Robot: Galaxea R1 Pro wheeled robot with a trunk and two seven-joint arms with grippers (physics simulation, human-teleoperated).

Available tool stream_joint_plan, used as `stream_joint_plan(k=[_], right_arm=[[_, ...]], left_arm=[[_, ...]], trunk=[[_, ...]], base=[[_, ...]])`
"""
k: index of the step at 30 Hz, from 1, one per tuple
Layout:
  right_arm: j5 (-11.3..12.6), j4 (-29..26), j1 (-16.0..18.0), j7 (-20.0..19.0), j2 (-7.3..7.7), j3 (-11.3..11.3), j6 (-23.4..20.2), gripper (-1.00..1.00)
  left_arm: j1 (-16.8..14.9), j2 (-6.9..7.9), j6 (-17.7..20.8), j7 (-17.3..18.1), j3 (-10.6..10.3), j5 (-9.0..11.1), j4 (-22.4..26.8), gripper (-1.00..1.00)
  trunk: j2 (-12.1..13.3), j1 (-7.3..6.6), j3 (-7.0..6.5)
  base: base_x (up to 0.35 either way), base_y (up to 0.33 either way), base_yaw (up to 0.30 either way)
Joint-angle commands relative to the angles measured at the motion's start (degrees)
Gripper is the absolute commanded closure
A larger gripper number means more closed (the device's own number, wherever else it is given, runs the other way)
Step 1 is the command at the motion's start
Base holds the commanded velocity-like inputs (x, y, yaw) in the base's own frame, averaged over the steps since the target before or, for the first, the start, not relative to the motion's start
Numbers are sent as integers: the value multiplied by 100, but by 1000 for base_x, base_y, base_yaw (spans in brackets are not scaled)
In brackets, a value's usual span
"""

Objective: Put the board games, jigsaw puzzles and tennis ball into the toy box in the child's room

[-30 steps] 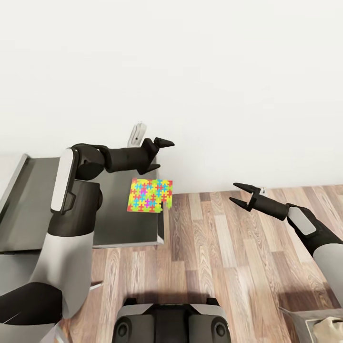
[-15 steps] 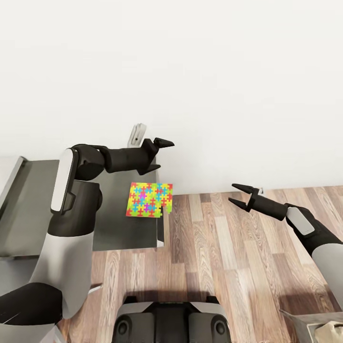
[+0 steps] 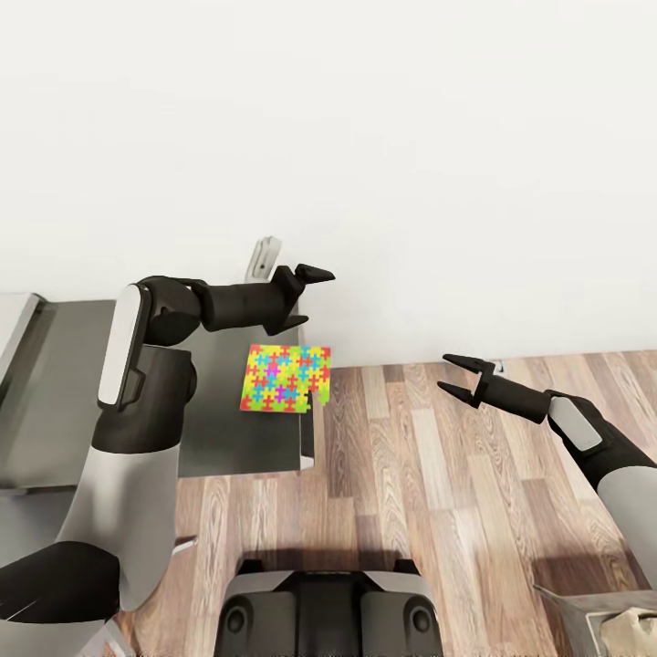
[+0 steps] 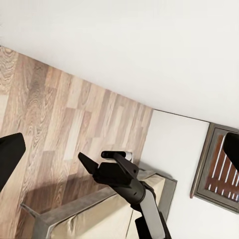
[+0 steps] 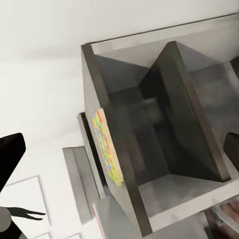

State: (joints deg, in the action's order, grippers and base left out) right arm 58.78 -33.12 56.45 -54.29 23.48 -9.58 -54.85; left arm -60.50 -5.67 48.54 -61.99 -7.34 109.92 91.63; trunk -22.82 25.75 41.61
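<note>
At the right-hand corner of the grey tabletop [image 3: 228, 438], the jigsaw puzzle [image 3: 286, 379] lies flat, its edge slightly overhanging the side toward the wooden floor [image 3: 429, 474]. Above it hovers the left end effector [image 3: 306, 297], fingers spread and empty, apart from the box. Over the floor, well to the right, the right end effector [image 3: 459, 377] is likewise released. On the left arm's wrist sits a pale object [image 3: 263, 257], its camera, against the white wall [image 3: 411, 164].

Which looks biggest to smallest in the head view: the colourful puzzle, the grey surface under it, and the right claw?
1. Grey surface, by far the largest.
2. Jigsaw puzzle.
3. Right gripper, looking slightly smaller than the puzzle; it may sit nearer the camera, so that ranking is unsure.
</note>
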Motion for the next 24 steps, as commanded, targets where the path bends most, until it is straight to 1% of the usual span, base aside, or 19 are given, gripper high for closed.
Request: stream_joint_plan(k=[1, 11, 17, 24], right_arm=[[18, 6, 6, -20, 7, -27, -17, -100], [12, 22, 13, -20, 7, -27, -23, -100], [11, 18, 16, -20, 4, -21, -16, -100], [3, -3, 36, -18, 7, -9, -25, -100]], left_arm=[[-5, -4, 15, -60, 8, 49, 3, -100], [-114, -5, 15, -65, 29, 44, 3, -100], [-361, -5, 15, -70, 44, 51, 4, -100], [-538, -10, 15, -70, 52, 61, 4, -100]], trunk=[[-10, 3, 17], [-10, 3, 110], [-10, 3, 166], [-10, 3, 231]], base=[[0, 0, 0], [0, 0, 0], [0, 0, 0], [0, 0, 0]])
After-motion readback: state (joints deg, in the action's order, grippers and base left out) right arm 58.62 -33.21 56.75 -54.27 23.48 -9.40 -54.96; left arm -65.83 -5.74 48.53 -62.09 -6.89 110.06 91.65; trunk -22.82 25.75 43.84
